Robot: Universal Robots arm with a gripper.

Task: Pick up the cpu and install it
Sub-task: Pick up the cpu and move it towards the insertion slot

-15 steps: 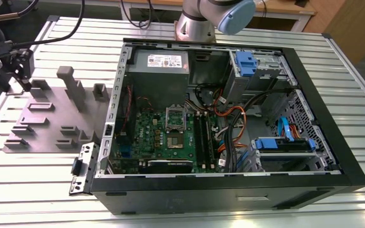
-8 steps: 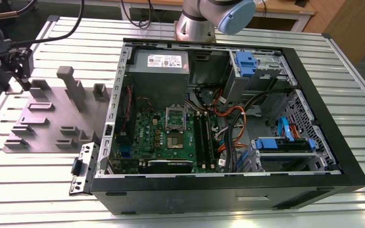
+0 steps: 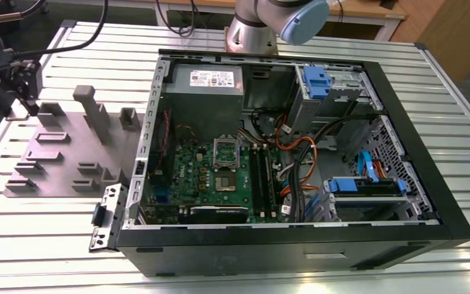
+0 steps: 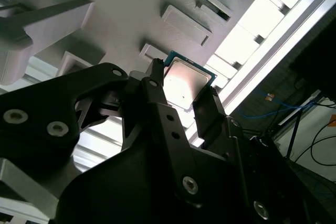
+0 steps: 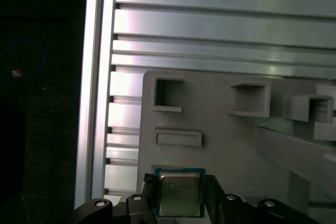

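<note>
While end effector [image 5: 180, 183] grips cpu [image 5: 179, 196], slatted table [image 5: 220, 27]

The surface [image 3: 47, 245] is a broad bench of ribbed, silvery metal slats. Toward the exterior view's left a flat grey plate [image 3: 59, 156] lies on it, studded with raised blocks and shallow pockets. Just beside the plate rests a black computer case [image 3: 300, 251], set on its side with the open face up. Beyond the case stands the arm's base [image 3: 249, 37].
</note>
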